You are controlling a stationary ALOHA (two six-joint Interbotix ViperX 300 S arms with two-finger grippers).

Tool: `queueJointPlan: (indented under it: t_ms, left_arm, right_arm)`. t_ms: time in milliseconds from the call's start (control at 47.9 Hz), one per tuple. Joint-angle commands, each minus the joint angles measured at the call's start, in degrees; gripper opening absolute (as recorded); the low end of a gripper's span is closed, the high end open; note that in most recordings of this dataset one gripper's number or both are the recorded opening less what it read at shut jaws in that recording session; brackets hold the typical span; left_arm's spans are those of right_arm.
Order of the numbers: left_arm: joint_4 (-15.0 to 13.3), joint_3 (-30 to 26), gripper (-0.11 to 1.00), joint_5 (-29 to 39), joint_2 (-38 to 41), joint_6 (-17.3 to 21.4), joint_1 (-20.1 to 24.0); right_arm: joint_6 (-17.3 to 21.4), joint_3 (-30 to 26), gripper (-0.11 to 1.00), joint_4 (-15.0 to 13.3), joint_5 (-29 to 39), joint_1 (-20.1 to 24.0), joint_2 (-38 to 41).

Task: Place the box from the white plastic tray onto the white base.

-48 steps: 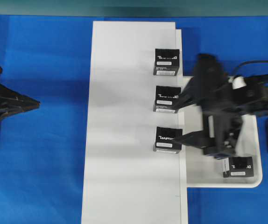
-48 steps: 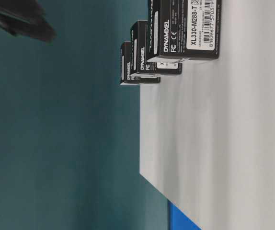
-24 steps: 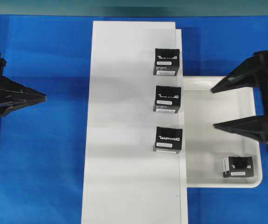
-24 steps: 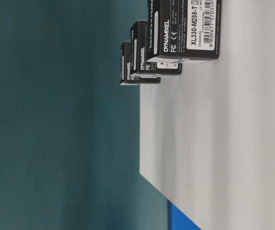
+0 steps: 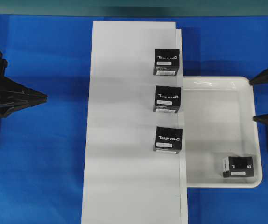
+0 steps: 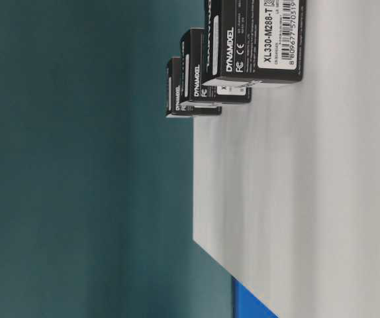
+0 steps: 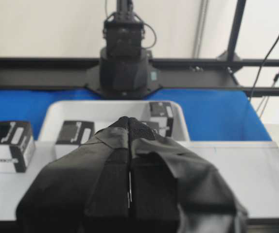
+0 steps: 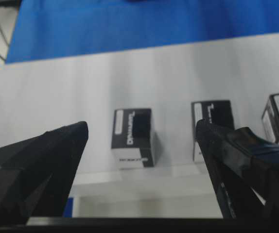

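One box lies in the near right corner of the white plastic tray; three like boxes stand in a row along the right edge of the white base. Right gripper at the tray's right rim, jaws spread wide, empty, box apart from it toward the near side. Left gripper pressed together, well left of the base.

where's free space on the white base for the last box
White base: its whole left half is bare, as is the near end below the third box. The right edge is crowded with three boxes. One box remains in the white plastic tray.
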Motion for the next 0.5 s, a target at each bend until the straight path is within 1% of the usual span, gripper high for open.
queueJointPlan:
  t_ms: [0,480]
  left_arm:
    - [0.2,-1.3,-0.07,-0.3,0.4,-0.2,-0.3]
    - [0.1,-0.4,-0.07,-0.2,-1.1,-0.4,-1.4]
  right_arm:
    - [-0.1,0.5,1.0,-0.1,0.0,-0.1,-1.3]
    - [0.0,3.9,1.0,0.2,-0.2,-0.1,-5.3]
